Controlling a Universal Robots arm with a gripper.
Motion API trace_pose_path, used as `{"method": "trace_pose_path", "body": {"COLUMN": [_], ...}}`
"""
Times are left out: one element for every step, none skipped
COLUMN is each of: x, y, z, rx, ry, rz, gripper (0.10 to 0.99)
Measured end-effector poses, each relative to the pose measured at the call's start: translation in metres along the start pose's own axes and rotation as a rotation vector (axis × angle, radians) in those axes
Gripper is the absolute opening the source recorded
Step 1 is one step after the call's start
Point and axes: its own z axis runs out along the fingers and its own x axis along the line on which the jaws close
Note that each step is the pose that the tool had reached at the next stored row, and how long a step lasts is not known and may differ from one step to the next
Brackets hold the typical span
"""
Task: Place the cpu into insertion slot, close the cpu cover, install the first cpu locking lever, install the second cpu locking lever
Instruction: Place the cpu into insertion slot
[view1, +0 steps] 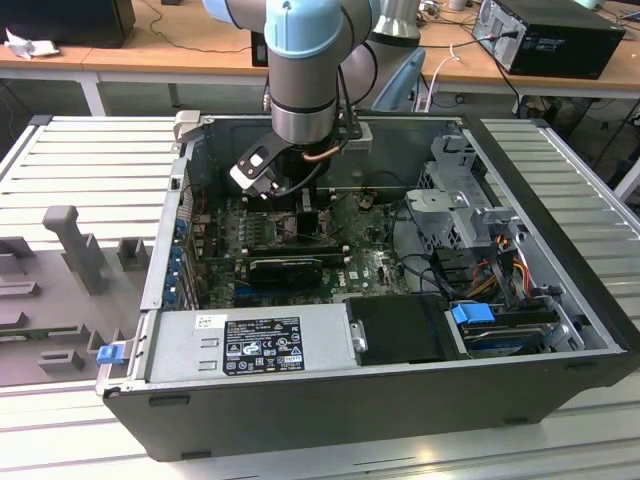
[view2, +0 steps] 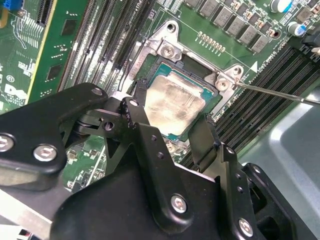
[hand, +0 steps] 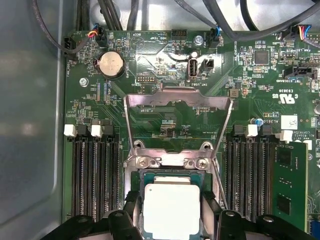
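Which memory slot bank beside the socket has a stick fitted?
The bank with the green memory module standing in its slot farthest from the cpu; the opposite bank has only bare black slots.

Small sq. cpu (view2: 175, 102): pale silver metal top, matt, smudgy. Thin grey metal cpu cover (hand: 177, 97): smooth w/ dull sheen. Green circuit board (hand: 150, 62): glossy.

A robotics lab: wooden workbenches (view1: 170, 55), cables (view1: 437, 72), an opened computer case (view1: 400, 400).

The pale-blue and grey jointed robot arm (view1: 305, 60) points straight down, wrist vertical, its black metal gripper (view2: 170, 114) hanging directly beneath.
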Motion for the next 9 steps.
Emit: {"method": "trace_pose_path", "body": {"x": [0.0000, 0.0001, 0.0002, 0.0002, 0.0002, 0.0003, 0.0003, 0.0003, 0.0004], "y": [0.0001, 0.0001, 0.0002, 0.0003, 0.0003, 0.0004, 0.0004, 0.0004, 0.0005], "z": [-0.0014, -0.0033, -0.0049, -0.0063, -0.0074, -0.0086, -0.0095, -0.0103, -0.0108], "rx": [0.000, 0.000, 0.000, 0.000, 0.000, 0.000, 0.000, 0.000, 0.000], "ry": [0.0001, 0.0000, 0.0000, 0.0000, 0.0000, 0.0001, 0.0001, 0.0001, 0.0000], "rz": [0.000, 0.000, 0.000, 0.000, 0.000, 0.000, 0.000, 0.000, 0.000], "gripper": [0.604, 0.604, 0.604, 0.604, 0.604, 0.604, 0.604, 0.525, 0.459]}}
